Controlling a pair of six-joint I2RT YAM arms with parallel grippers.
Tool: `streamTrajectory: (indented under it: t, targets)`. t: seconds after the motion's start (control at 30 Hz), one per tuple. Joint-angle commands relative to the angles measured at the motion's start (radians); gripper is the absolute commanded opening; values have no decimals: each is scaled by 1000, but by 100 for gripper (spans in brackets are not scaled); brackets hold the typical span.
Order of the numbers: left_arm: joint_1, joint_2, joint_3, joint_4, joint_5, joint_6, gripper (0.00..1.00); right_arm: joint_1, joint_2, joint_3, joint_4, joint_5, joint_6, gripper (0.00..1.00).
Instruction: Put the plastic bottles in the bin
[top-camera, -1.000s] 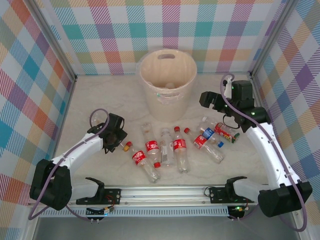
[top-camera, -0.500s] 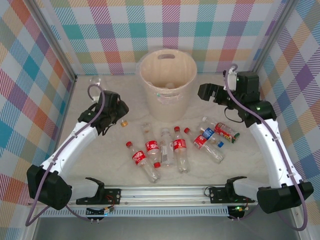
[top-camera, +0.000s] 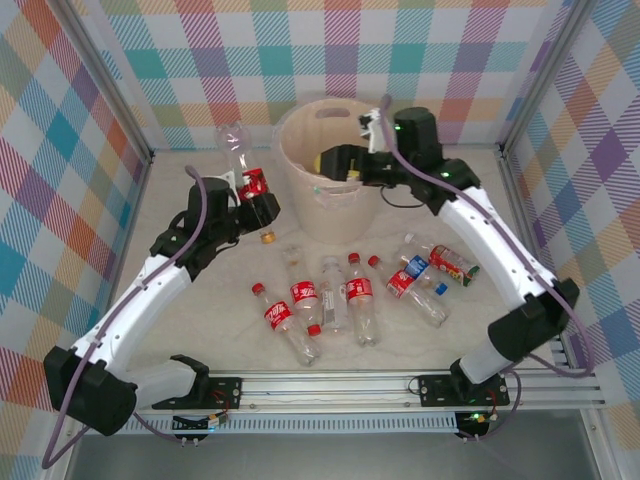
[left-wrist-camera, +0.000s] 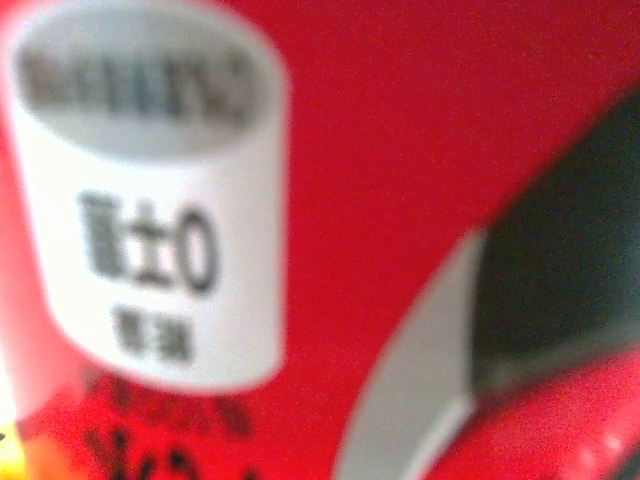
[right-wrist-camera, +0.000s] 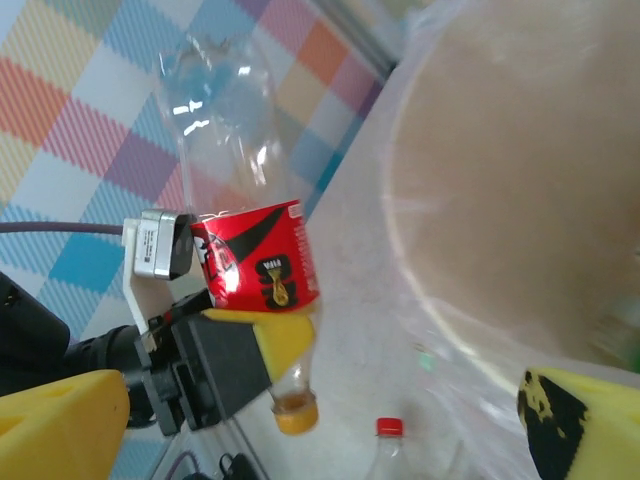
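The table (top-camera: 215, 325) is a pale, marbled surface enclosed at the left, back and right by pastel plaid wall panels (top-camera: 150, 60), with an aluminium rail (top-camera: 330, 385) along the lower edge of the frame. The bin (top-camera: 310, 215) stands on the table at upper centre, against the back panel. The left gripper (top-camera: 252, 195) is raised left of the bin and clamped across the red label of the held bottle (top-camera: 236, 150), which is inverted, orange cap down, clear body up and tilted. In the left wrist view that red label (left-wrist-camera: 400, 150) is close and blurred. The right gripper (top-camera: 338, 162) is above the bin opening, spread wide and empty. The loose bottles (top-camera: 303, 295) lie on the table below the bin, in a centre cluster and a right-hand cluster.
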Motion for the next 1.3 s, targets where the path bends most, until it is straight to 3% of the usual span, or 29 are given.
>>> streamTrajectory:
  t: [0.0, 0.23, 0.47, 0.83, 1.13, 1.23, 1.27]
  targets:
    - [-22, -41, -25, 117, 152, 47, 17, 26, 34, 68, 29, -62, 14, 99]
    - [-71, -4, 6, 98, 311, 128, 13, 48, 61, 72, 48, -121, 24, 99]
    - [-141, 48, 55, 62, 289, 210, 6, 48, 114, 156, 40, -123, 33, 99]
    - [-183, 69, 72, 88, 318, 239, 2, 48, 172, 237, -17, -54, 4, 99]
    - [-192, 80, 76, 97, 309, 250, 3, 40, 154, 232, -42, 9, -8, 69]
    - [-192, 65, 66, 105, 279, 249, 15, 37, 148, 231, -36, 20, -12, 64]
    - [-192, 55, 58, 111, 258, 245, 26, 35, 146, 233, -31, 21, -14, 63]
